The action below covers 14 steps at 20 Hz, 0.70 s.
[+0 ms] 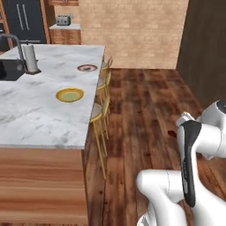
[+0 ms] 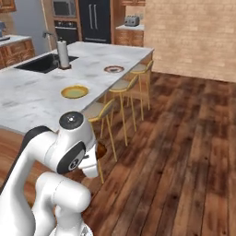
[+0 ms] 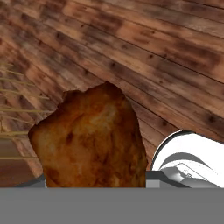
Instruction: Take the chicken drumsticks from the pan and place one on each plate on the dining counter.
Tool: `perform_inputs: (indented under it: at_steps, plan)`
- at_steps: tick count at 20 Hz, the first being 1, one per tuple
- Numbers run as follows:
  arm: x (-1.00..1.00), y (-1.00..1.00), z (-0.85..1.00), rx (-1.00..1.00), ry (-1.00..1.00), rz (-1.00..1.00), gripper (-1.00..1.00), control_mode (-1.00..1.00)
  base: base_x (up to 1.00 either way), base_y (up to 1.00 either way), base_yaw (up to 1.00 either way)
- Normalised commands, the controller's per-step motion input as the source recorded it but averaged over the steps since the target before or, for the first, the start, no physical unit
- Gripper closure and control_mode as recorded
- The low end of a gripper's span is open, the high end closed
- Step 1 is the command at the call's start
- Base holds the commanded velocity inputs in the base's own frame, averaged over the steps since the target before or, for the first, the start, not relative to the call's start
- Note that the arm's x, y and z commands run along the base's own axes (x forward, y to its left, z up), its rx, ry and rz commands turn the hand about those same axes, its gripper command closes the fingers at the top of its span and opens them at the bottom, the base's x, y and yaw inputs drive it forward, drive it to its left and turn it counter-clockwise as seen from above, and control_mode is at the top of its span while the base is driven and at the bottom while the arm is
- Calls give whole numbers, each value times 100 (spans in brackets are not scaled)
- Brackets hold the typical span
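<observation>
A glossy reddish-brown chicken drumstick (image 3: pixel 89 140) looms close in the hand view, held over the wooden floor. My gripper (image 2: pixel 95 156) is shut on it, low beside the arm; its fingertips are hidden behind the meat. A sliver of the drumstick (image 2: pixel 100 149) peeks out past the wrist. On the marble dining counter (image 1: pixel 31 119) lie the yellow-rimmed plate (image 1: pixel 69 94) and, farther back near the edge, the dark reddish-brown-rimmed plate (image 1: pixel 87 67); both look bare. My arm is off the counter's right side, well short of the plates. The pan is out of view.
Yellow stools (image 1: pixel 100 110) line the counter's right edge between me and the plates. A paper towel roll (image 1: pixel 31 58) and black sink (image 1: pixel 9 69) sit at the counter's far left. Wooden floor (image 1: pixel 145 110) runs back to a brick wall.
</observation>
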Motion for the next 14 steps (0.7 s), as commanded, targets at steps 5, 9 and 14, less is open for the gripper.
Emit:
perform_inputs:
  at_steps: [5,9,14]
  plan:
    - [0,0,0,0,0,0,100,100,69,-90,47]
    - [0,0,0,0,0,0,100,100,90,-74,44]
    - [0,0,0,0,0,0,100,100,84,-65,45]
